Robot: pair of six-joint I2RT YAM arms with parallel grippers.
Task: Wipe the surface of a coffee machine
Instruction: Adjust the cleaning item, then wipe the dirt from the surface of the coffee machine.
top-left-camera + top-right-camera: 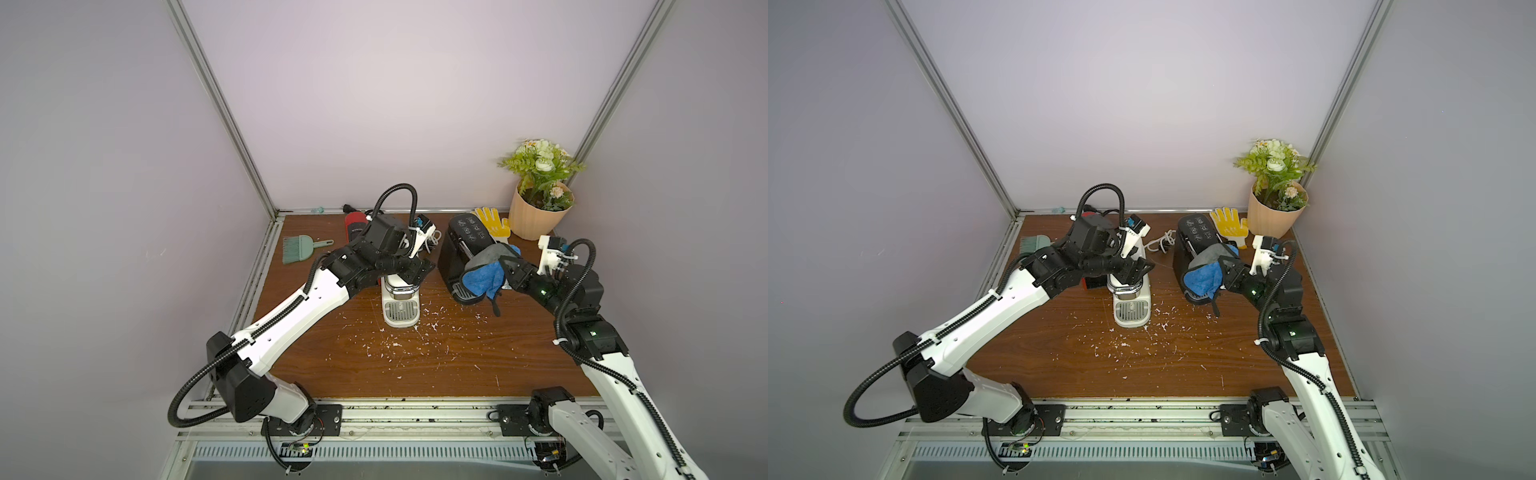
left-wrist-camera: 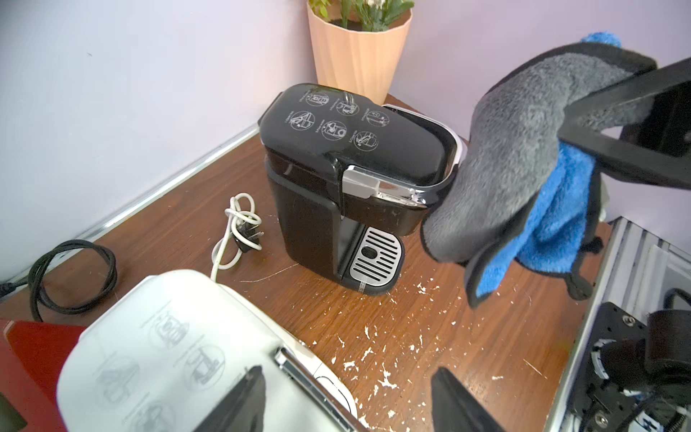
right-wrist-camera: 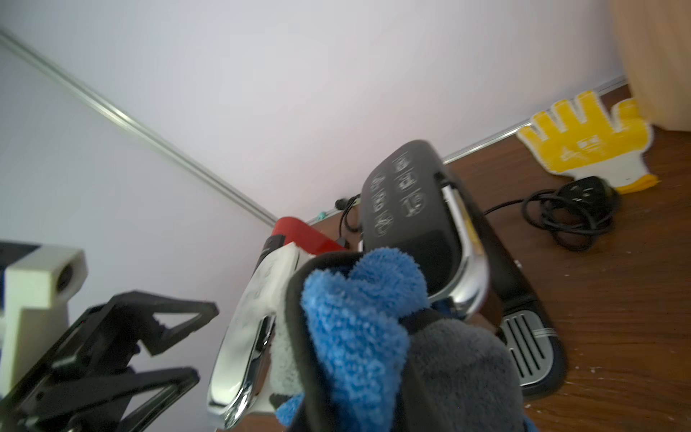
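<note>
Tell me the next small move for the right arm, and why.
Probably slide the cloth back across the lid of the black machine: the right gripper is shut on the cloth, which lies against the front edge of that lid.

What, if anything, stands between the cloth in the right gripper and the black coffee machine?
Nothing visible. The cloth, clamped in the right gripper, seems to lie against the front of the black machine.

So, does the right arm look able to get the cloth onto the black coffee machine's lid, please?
Probably yes: the cloth, held in its fingers, hangs right beside the black coffee machine, nothing between.
</note>
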